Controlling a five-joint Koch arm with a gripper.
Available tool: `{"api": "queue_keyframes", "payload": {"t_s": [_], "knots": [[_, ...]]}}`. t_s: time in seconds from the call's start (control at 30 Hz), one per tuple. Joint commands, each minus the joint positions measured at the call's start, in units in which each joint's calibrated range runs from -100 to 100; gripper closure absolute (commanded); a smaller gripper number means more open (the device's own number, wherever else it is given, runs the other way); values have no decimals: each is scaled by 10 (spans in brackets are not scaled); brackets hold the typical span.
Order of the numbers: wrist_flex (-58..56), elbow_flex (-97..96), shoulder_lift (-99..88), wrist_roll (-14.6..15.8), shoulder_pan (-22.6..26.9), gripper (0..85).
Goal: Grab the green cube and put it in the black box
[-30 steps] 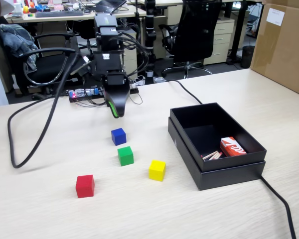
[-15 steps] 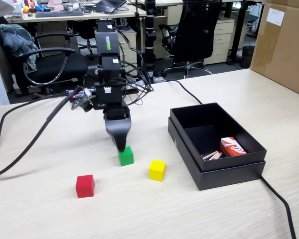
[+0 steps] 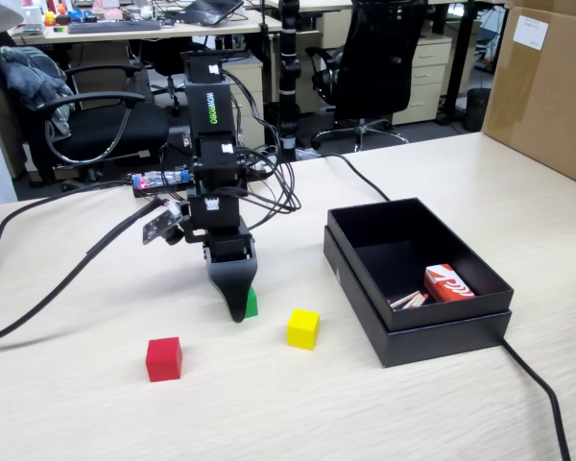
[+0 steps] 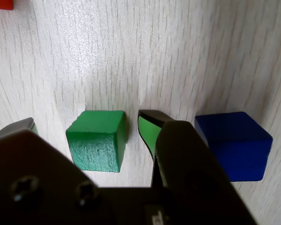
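Lowered since before, end effector (image 4: 86,123) gapes astride green cube (image 4: 97,140), hiding most of it in the fixed view.

Red cube (image 3: 163,358), yellow cube (image 3: 302,328), blue cube (image 4: 234,145) on table (image 3: 269,403); cardboard box (image 3: 542,86) far right.

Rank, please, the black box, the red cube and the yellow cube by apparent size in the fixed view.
1. Black box, by far the largest.
2. Red cube and yellow cube: they look alike, so I would not rank them.
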Motion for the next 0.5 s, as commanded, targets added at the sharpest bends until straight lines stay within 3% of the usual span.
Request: {"api": "queue_keyframes", "payload": {"t_s": [0.0,0.07,0.17,0.27,0.37,0.47], "knots": [[3,39,3,-2,1,434],[4,39,8,-2,2,436],[4,36,9,0,4,572],[4,37,9,1,5,648],[4,37,11,2,5,803],[4,34,6,2,4,846]]}}
